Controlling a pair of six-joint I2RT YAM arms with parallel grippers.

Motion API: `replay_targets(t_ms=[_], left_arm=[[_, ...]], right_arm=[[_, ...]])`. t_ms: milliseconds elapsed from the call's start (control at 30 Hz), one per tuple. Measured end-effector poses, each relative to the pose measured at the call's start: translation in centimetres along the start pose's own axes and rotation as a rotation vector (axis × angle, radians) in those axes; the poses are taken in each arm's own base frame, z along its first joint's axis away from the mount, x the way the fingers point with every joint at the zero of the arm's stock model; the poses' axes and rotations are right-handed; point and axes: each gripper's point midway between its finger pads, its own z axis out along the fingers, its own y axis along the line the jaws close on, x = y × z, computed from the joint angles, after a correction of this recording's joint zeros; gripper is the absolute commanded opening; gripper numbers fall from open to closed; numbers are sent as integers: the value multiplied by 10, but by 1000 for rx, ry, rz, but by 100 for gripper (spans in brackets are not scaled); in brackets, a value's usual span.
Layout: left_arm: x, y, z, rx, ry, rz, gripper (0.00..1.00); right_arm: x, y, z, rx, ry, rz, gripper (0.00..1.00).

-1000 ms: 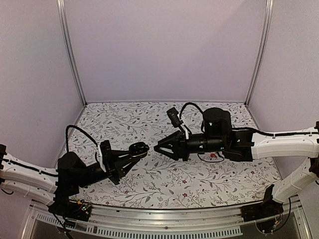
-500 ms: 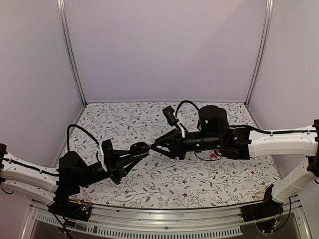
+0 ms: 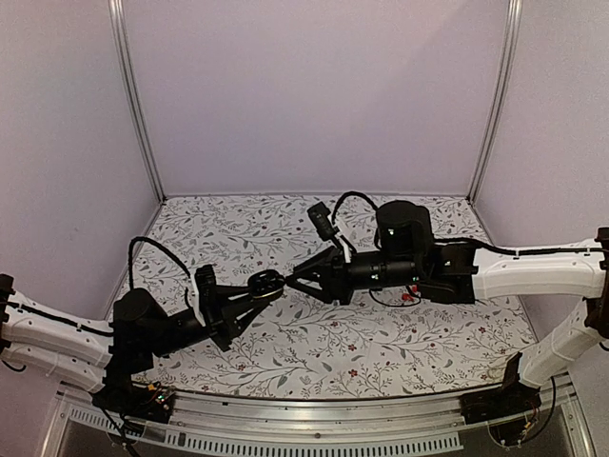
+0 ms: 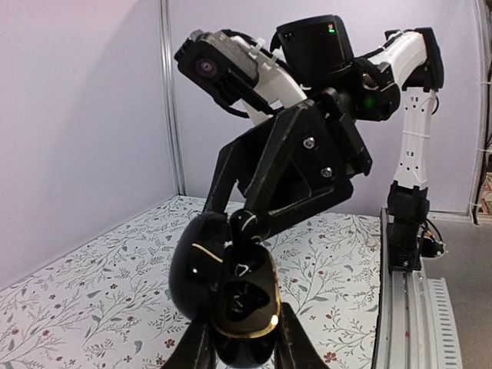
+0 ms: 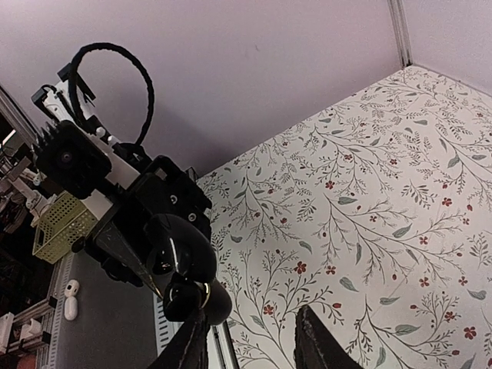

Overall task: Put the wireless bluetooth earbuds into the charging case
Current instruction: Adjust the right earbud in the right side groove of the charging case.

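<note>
Resting in left pincer (image 4: 247,347): charging case (image 4: 231,296)

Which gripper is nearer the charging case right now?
Left. The left gripper is shut on the charging case and holds it from below with the lid open. The right gripper has its tips right at the case's open top. I can't tell if they touch.

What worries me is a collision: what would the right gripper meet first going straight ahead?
The open charging case held in the left gripper; the right gripper looks nearly at it, depth unclear.
</note>
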Motion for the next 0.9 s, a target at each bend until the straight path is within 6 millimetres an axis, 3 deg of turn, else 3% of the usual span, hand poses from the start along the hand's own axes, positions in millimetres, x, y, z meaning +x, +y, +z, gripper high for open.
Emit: replay_targets(t_ms=[367,900], left_arm=[[2,-4,2,24,6,-1,0],[7,10,6,-8,25,-66,0]], right_arm=[[-3,-2,7,8,-2,-4,38],[6,-15,7,99,20,6,38]])
